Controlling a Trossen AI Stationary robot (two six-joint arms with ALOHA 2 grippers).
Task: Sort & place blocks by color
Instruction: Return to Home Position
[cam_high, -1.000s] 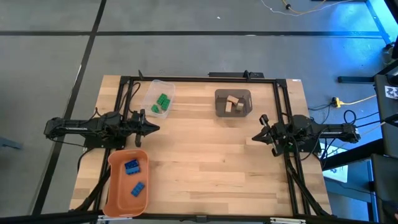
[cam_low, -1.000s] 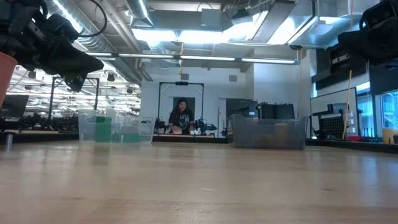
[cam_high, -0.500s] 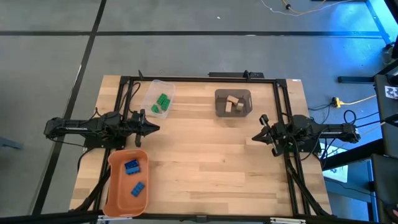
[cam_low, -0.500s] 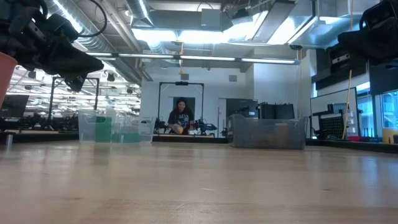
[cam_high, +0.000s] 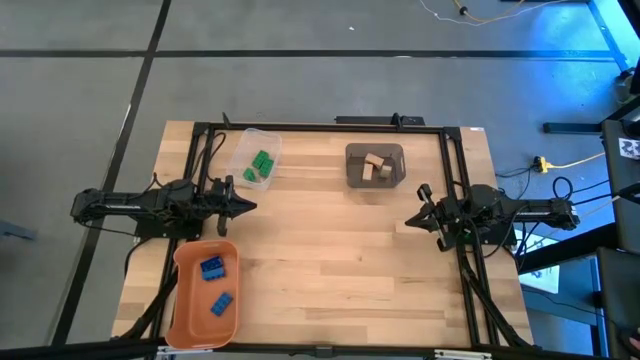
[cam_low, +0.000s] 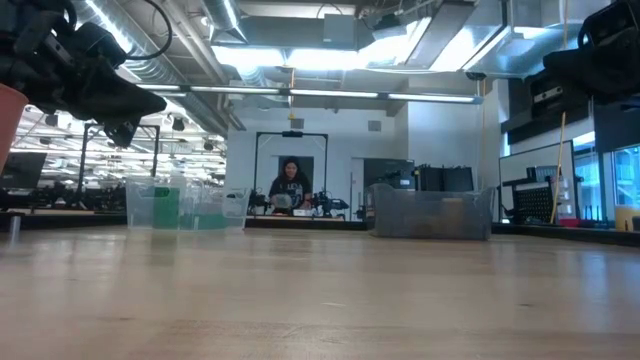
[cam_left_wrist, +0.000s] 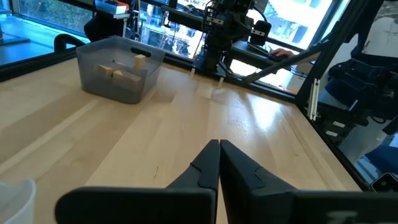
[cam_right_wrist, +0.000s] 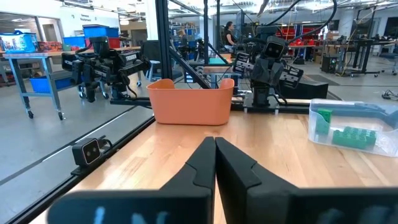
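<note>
Blue blocks (cam_high: 214, 284) lie in the orange bin (cam_high: 182, 298) at the table's near left. Green blocks (cam_high: 259, 166) sit in the clear bin (cam_high: 244, 146) at the far left, also seen as green blocks (cam_right_wrist: 351, 135) in the right wrist view. Tan blocks (cam_high: 375, 166) rest in the grey bin (cam_high: 352, 176) at the far middle, tan blocks (cam_left_wrist: 121, 70) in the left wrist view. My left gripper (cam_high: 250, 207) is shut and empty above the table's left side. My right gripper (cam_high: 408, 222) is shut and empty at the right side.
A dark frame (cam_high: 320, 126) runs along the table's far and side edges. Bare wood (cam_high: 330, 250) spans the table's middle between the two arms. A person (cam_low: 291, 186) stands far off in the room beyond the table.
</note>
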